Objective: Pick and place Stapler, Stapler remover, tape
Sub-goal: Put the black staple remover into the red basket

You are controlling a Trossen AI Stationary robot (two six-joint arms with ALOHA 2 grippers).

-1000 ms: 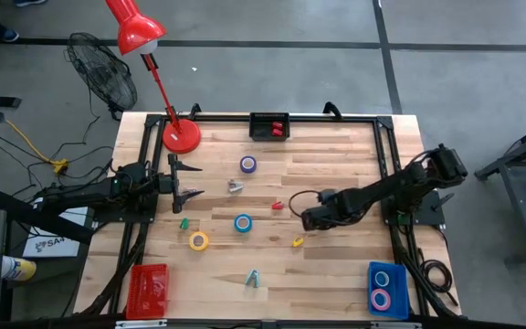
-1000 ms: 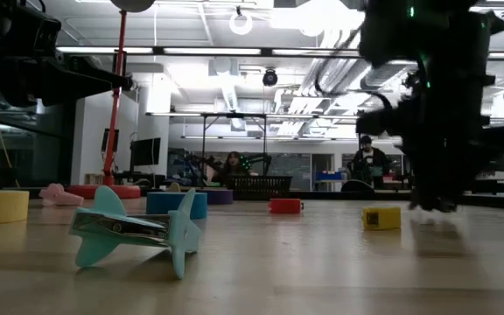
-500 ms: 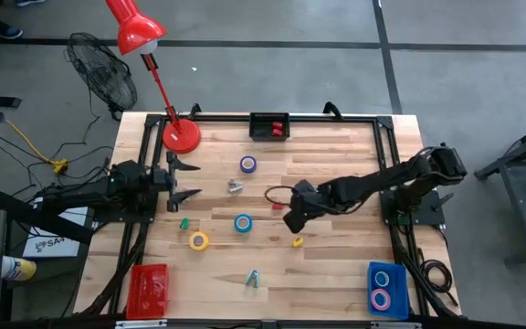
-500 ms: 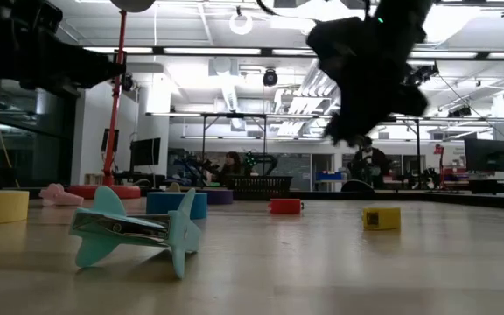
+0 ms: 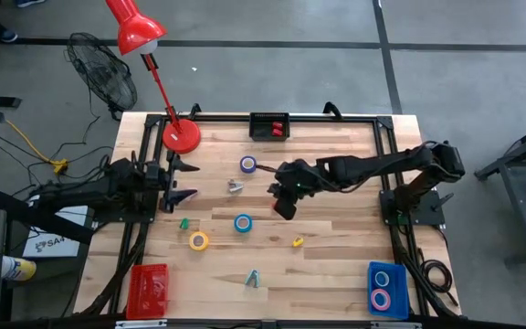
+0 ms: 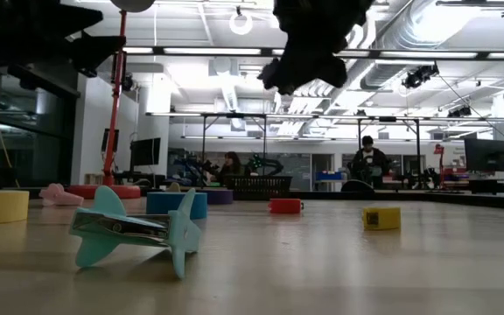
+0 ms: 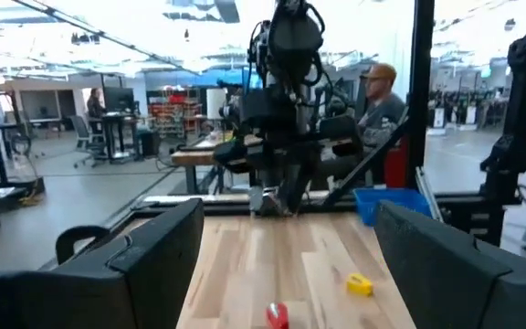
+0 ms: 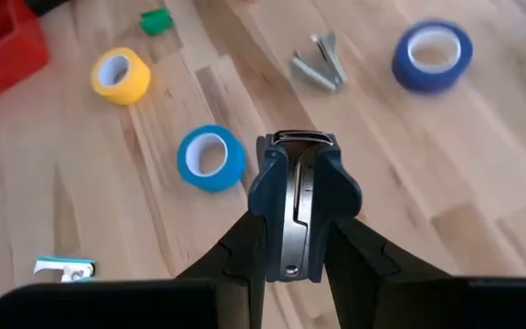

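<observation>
Spanning pale wood planks [image 5: 336,238] — bright workshop behind.

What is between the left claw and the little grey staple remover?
Nothing visible. The open left gripper faces the grey staple remover across bare table. The right gripper, beyond it, is shut on a dark blue staple remover.

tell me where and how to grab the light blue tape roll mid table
Come straight down on the light blue tape roll. It lies flat with its open centre up, so put one finger inside the hole and one outside, pinching the wall, or span the whole ring across its outer sides.
</observation>
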